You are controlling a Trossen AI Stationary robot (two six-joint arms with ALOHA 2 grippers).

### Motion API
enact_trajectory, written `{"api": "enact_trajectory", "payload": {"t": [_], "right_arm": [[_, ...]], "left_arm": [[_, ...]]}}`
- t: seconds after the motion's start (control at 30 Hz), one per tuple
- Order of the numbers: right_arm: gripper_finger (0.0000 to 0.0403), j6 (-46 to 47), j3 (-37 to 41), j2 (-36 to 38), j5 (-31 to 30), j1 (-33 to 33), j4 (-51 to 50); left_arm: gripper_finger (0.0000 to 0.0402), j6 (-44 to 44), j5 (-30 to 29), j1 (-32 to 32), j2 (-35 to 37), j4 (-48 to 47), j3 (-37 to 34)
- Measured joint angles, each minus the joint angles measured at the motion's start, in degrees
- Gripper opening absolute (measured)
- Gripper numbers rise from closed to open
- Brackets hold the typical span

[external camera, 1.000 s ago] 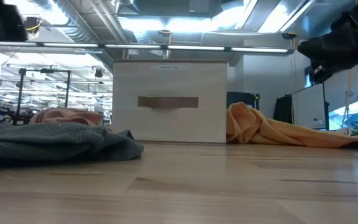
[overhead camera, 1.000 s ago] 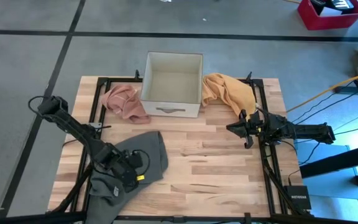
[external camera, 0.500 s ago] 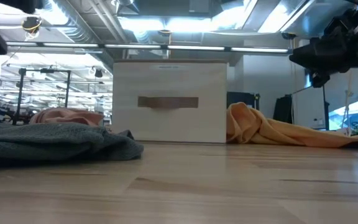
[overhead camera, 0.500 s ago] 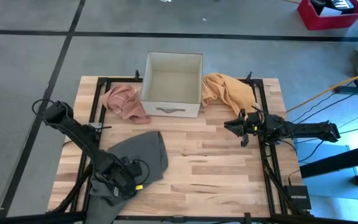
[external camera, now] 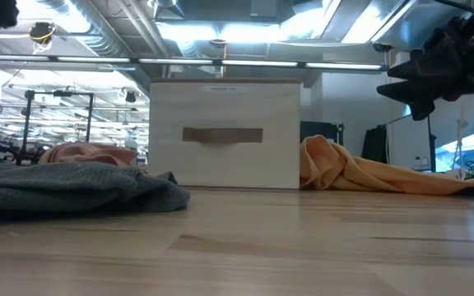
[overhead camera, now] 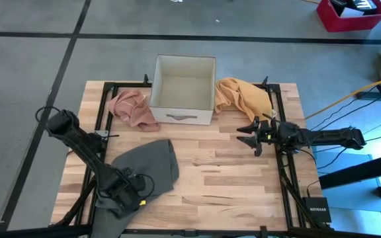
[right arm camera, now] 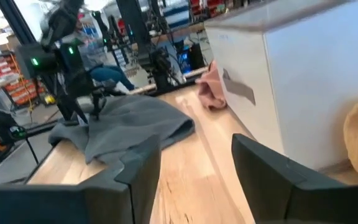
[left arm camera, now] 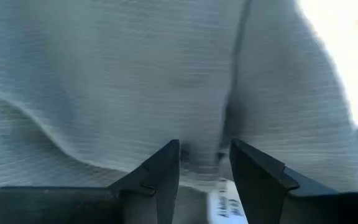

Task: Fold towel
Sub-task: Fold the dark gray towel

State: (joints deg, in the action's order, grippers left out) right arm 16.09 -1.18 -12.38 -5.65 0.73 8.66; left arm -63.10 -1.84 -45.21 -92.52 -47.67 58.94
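The wooden table fills the overhead shot, and at its twelve o'clock edge sits the open white box with a handle slot on its front face. Next in size, the grey towel lies rumpled down at about seven o'clock on the table, its lower end spilling toward the near edge. At one o'clock from the table's middle, just beside the box's right wall, there's the orange cloth in a loose heap; at eleven o'clock, against the box's left wall, the pink cloth, bunched up. Now the arms: the left gripper is down on the grey towel's lower left part, and the wrist camera shows its fingers pressed into the fabric with a ridge of cloth and a small label between them, so it looks to be closing on the towel. Over at three o'clock, the right gripper hovers above bare wood, well apart from the towel, its jaws spread wide and nothing between them, pointing across toward the table's middle.
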Motion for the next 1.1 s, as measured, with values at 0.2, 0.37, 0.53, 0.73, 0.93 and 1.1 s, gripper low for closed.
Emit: {"api": "enact_trajectory", "payload": {"t": [0.2, 0.37, 0.53, 0.73, 0.93, 1.1], "right_arm": [[0.0198, -2.3, 0.0, 0.0, -0.3, 0.0, 1.1], [0.0197, -4.7, 0.0, 0.0, -1.6, 0.0, 2.3], [0.0197, -3.0, -0.1, -0.2, 0.1, 0.1, 16.9], [0.0197, -4.7, -5.1, -2.5, 4.0, 0.1, 14.0], [0.0197, -5.7, -12.9, -13.5, 6.8, 2.8, 8.1], [0.0197, -9.1, -19.0, -26.2, 4.2, 8.7, 7.6]], "left_arm": [[0.0131, 3.9, -2.5, 0.2, -2.9, -1.6, 0.0], [0.011, 5.3, -5.6, 2.1, -3.4, -1.8, 0.0], [0.0015, 11.4, -11.0, 5.3, -0.7, -4.0, 2.6], [0.0007, 21.1, -19.0, 10.5, 3.6, -7.9, 7.1], [0.0007, 28.4, -25.2, 16.5, 8.6, -5.2, 10.1], [0.0004, 34.1, -29.9, 20.0, 11.4, 2.1, 11.0]]}}
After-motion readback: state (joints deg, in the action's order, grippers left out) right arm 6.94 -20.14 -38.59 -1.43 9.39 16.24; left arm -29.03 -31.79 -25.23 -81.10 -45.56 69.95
